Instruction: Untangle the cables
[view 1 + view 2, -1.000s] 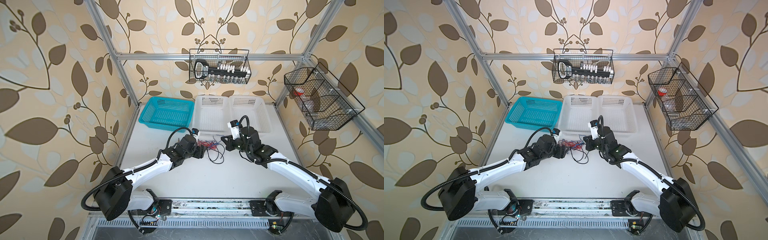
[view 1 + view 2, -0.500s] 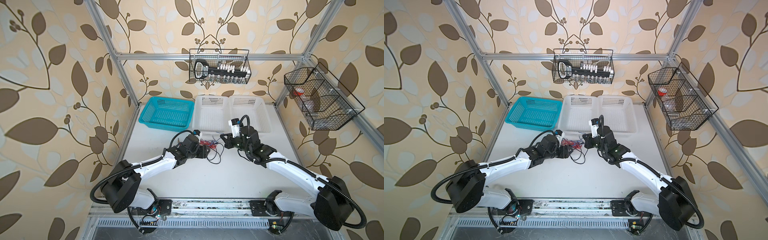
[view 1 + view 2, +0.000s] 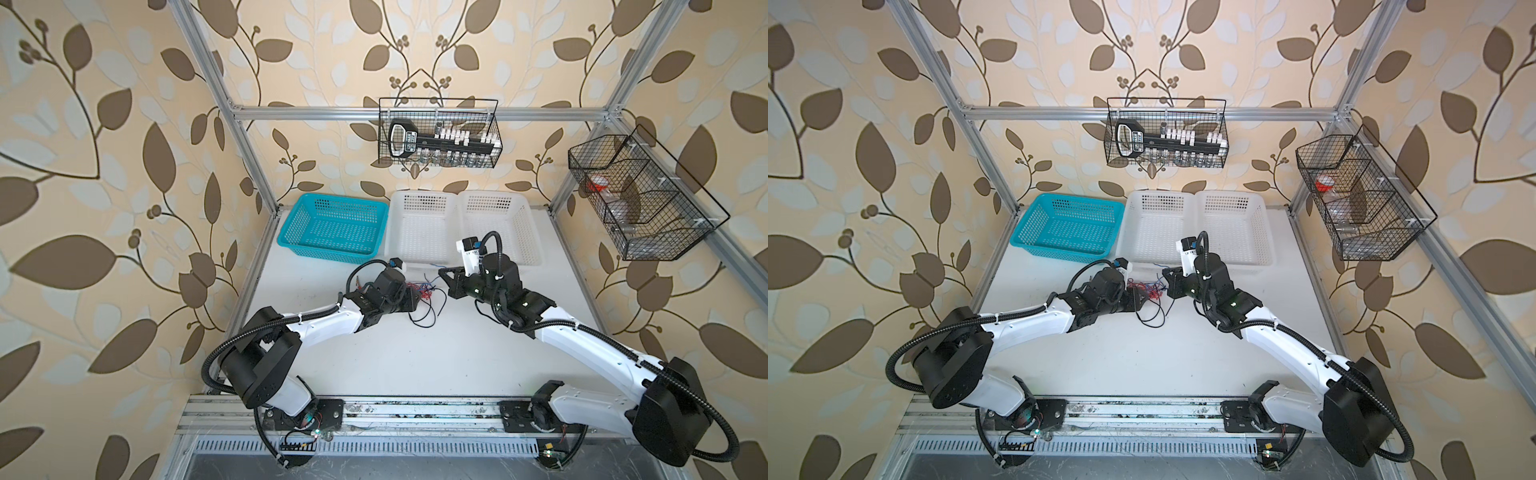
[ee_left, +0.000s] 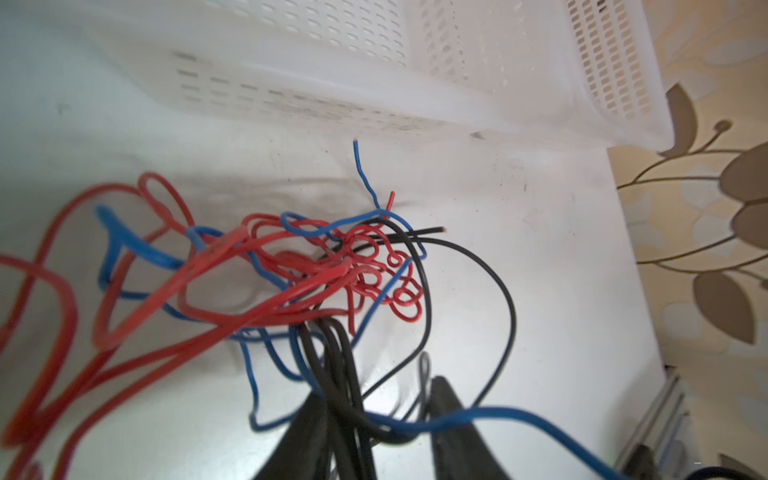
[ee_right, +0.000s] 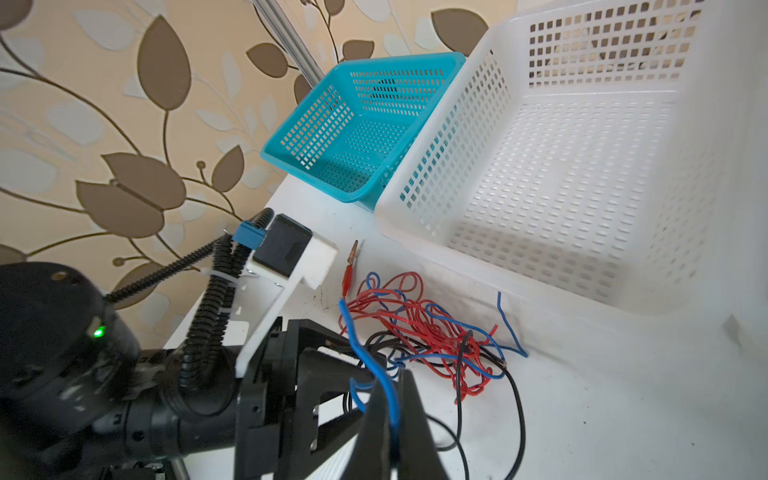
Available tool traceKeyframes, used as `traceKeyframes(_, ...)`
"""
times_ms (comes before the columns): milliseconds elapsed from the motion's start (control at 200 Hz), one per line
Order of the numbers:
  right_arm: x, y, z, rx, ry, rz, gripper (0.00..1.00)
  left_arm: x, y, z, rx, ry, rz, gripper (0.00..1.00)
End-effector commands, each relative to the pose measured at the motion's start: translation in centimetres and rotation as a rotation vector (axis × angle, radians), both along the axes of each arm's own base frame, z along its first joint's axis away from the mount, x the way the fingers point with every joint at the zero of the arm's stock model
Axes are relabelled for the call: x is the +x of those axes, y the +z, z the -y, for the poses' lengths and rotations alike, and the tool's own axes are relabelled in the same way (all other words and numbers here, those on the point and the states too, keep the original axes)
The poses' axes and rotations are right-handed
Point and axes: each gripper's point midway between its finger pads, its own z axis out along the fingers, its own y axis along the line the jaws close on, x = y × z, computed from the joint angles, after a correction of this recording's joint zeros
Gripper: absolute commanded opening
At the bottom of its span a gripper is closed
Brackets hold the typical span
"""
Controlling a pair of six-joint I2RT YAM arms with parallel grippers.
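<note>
The cables [image 3: 422, 291] [image 3: 1148, 291] lie as a red, blue and black tangle on the white table [image 3: 415, 357], just in front of the white baskets. My left gripper [image 3: 415, 300] [image 4: 376, 387] is at the tangle's near-left side. Its fingers [image 4: 446, 411] stand apart, with a bundle of black cables [image 4: 336, 374] running between them and a blue cable crossing over. From the right, my right gripper [image 3: 443, 273] [image 5: 392, 374] is shut on a blue cable [image 5: 357, 340] that rises out of the tangle. A red clip end [image 5: 352, 253] lies beside the heap.
A teal basket [image 3: 332, 228] and two white baskets [image 3: 419, 228] [image 3: 498, 224] stand along the back of the table. Wire baskets hang on the back rail [image 3: 440, 133] and on the right frame [image 3: 640, 199]. Black cable loops [image 3: 424, 318] trail toward the front.
My left arm has pushed rightward into the tangle and its jaws have narrowed around the black cables. The right gripper has stayed shut, almost in place.
</note>
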Motion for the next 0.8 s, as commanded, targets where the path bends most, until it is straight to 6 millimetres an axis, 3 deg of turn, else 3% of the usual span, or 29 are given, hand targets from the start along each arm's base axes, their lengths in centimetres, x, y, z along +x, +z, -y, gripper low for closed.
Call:
traceKeyframes(0, -0.7, 1.7, 0.2, 0.03, 0.007, 0.033, 0.0, 1.4, 1.1, 0.1, 0.012, 0.043, 0.045, 0.15)
traceKeyframes(70, -0.8, 2.1, 0.8, 0.012, -0.008, 0.048, 0.0, 1.2, 0.4, -0.3, 0.039, 0.051, 0.031, 0.0)
traceKeyframes(240, -0.5, 2.7, 2.9, -0.015, -0.058, 0.066, 0.0, 0.9, -0.7, -1.9, 0.103, 0.092, 0.017, 0.0)
traceKeyframes(470, -0.1, 3.2, 7.0, -0.025, -0.138, 0.068, 0.0, 0.6, -2.1, -5.8, 0.272, 0.209, -0.017, 0.0)
traceKeyframes(795, -0.1, 2.3, 12.0, -0.084, -0.242, 0.026, 0.0, 0.5, -3.6, -8.8, 0.343, 0.309, -0.072, 0.0)
